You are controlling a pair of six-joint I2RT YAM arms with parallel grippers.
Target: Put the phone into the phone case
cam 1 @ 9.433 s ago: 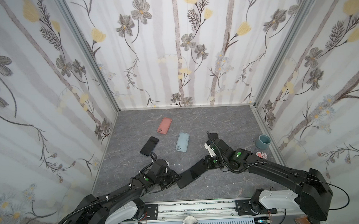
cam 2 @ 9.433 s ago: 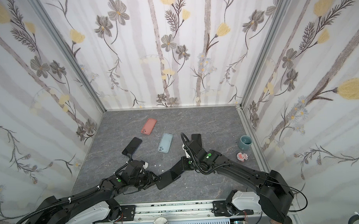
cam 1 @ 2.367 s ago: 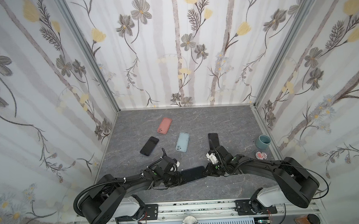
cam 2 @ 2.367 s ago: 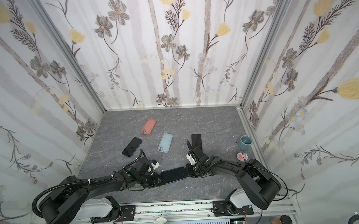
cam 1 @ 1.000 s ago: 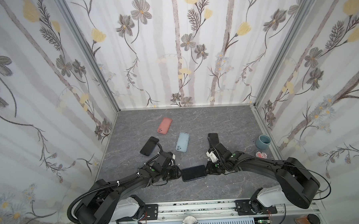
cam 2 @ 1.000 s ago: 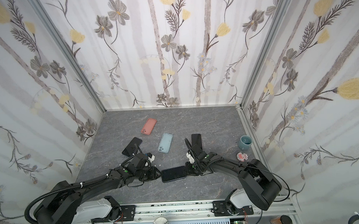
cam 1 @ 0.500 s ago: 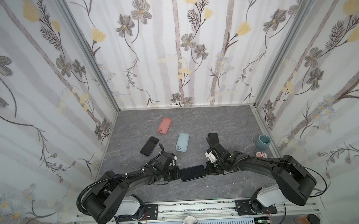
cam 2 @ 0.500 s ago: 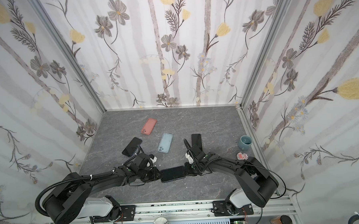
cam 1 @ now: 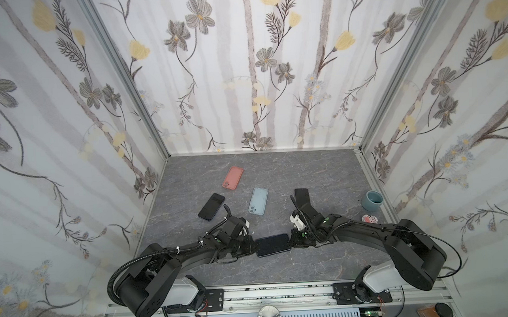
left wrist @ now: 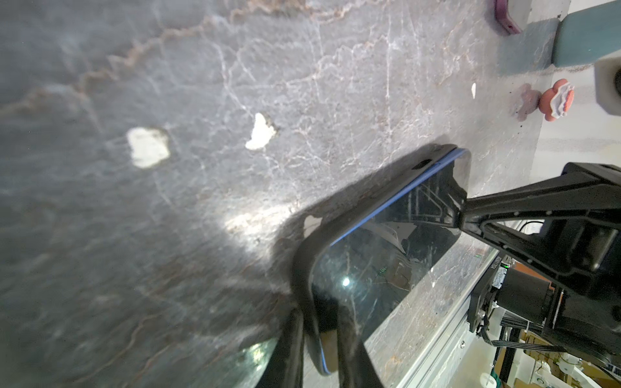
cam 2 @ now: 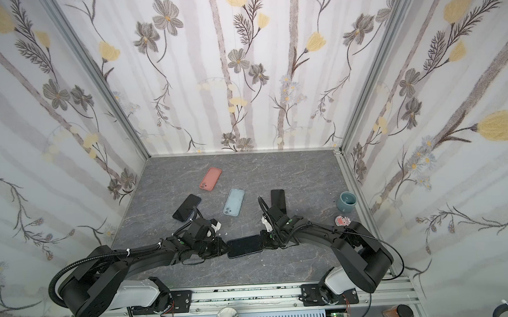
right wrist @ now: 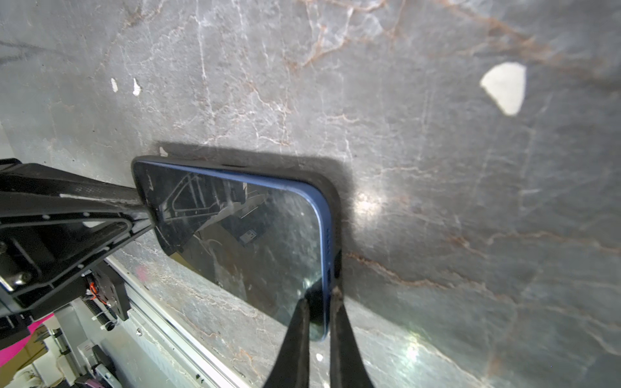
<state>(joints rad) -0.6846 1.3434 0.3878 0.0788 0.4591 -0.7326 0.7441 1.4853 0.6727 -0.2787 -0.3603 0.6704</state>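
Between the two claw tips lies the phone (cam 1: 272,244), screen up in the black phone case (left wrist: 302,258), its long axis running straight from one claw to the other. Left claw (left wrist: 319,336) is clamped on the cased short end; right claw (right wrist: 317,319) is pinched shut on the opposite end, where blue edge shows above the lip, so that arm seems nearer the unseated part.

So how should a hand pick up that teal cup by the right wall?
I'd pinch the rim of the teal cup from above: it stands upright, mouth open, so one finger inside, one outside. Take the rim on the side facing the middle of the table; the wall is close on its other side.
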